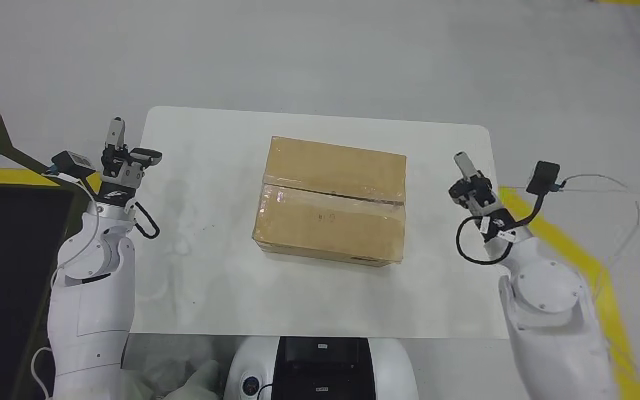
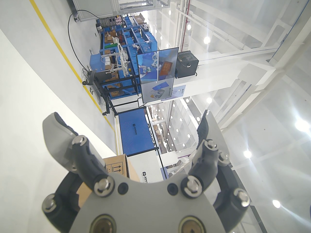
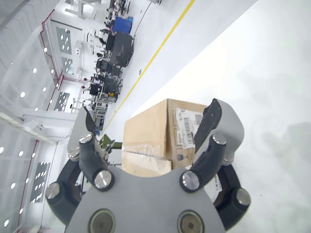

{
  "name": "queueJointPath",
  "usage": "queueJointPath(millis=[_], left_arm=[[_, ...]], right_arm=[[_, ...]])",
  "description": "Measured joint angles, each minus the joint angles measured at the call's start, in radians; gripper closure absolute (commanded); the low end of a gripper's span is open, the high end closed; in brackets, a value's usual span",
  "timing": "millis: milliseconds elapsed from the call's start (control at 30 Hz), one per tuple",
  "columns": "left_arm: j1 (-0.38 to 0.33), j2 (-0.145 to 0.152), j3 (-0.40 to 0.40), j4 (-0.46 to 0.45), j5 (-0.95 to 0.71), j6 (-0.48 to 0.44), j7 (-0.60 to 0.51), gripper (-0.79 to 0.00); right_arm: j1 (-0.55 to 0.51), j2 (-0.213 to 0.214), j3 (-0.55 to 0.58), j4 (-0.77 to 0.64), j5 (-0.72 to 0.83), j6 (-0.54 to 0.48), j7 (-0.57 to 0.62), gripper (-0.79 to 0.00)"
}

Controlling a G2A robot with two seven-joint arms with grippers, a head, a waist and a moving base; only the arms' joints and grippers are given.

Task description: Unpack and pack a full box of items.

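Observation:
A brown cardboard box (image 1: 332, 200) lies in the middle of the white table (image 1: 200, 280), its flaps down and a strip of clear tape along the seam. My left gripper (image 1: 128, 152) is held up beside the table's left edge, open with nothing between its fingers (image 2: 60, 129); a corner of the box (image 2: 116, 166) shows past it. My right gripper (image 1: 468, 180) is raised at the table's right edge, also open and empty. In the right wrist view the box (image 3: 148, 134) sits beyond the gripper (image 3: 150, 120), with a white label on its end face.
Bare tabletop surrounds the box on all sides. Yellow floor lines run past the table at the left (image 1: 20, 178) and the right (image 1: 590, 270). A black cable (image 1: 475, 245) loops off the right wrist.

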Motion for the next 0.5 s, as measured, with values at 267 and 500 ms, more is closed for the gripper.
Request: queueJointPath(millis=[267,500], left_arm=[[0.0,0.0,0.0,0.0,0.0,0.0,0.0,-0.785],[0.0,0.0,0.0,0.0,0.0,0.0,0.0,-0.785]], right_arm=[[0.077,-0.009,-0.115,0.031,0.044,-0.077,0.049,-0.785],[0.166,-0.022,-0.221,0.101,0.083,-0.084,0.079,-0.785]])
